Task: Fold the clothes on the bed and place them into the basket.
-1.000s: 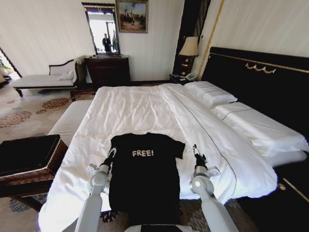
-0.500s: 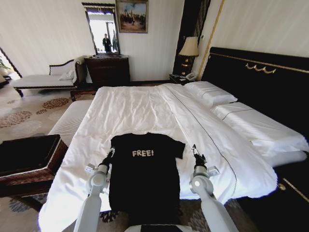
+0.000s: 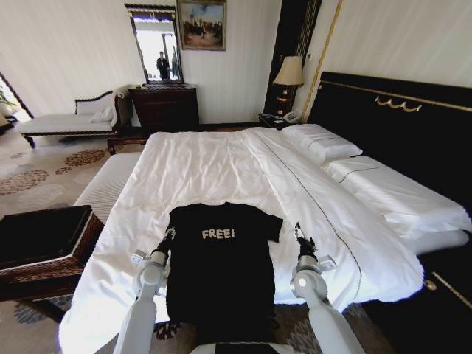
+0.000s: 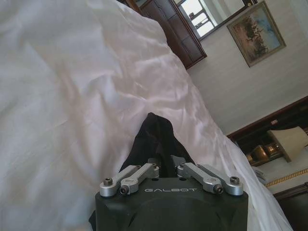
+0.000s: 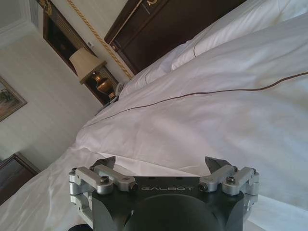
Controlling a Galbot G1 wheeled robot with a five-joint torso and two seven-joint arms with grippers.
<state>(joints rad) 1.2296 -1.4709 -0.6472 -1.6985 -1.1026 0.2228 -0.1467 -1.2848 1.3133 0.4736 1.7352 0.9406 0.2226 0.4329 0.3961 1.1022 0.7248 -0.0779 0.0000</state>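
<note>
The clothes are one black T-shirt (image 3: 221,269) with white "FREE!" lettering, lying flat at the near edge of the bed (image 3: 210,162) and hanging a little over it. My left gripper (image 3: 169,234) is at the shirt's left sleeve. In the left wrist view this gripper (image 4: 165,163) is shut on a raised peak of the black fabric (image 4: 153,137). My right gripper (image 3: 299,230) hovers over the white duvet just right of the other sleeve, and in its wrist view the gripper (image 5: 161,161) stands open with nothing in it. The wicker basket (image 3: 55,269) stands on a dark wooden stand to the left.
A white striped bench (image 3: 103,184) runs along the bed's left side, beyond the basket. Pillows (image 3: 321,141) and the black headboard (image 3: 398,122) are on the right. A dresser (image 3: 166,105), a chaise (image 3: 66,122) and a lamp (image 3: 289,74) line the far wall.
My left gripper has shifted slightly at the shirt's left sleeve, down and back up. The right gripper and the shirt stay about where they were.
</note>
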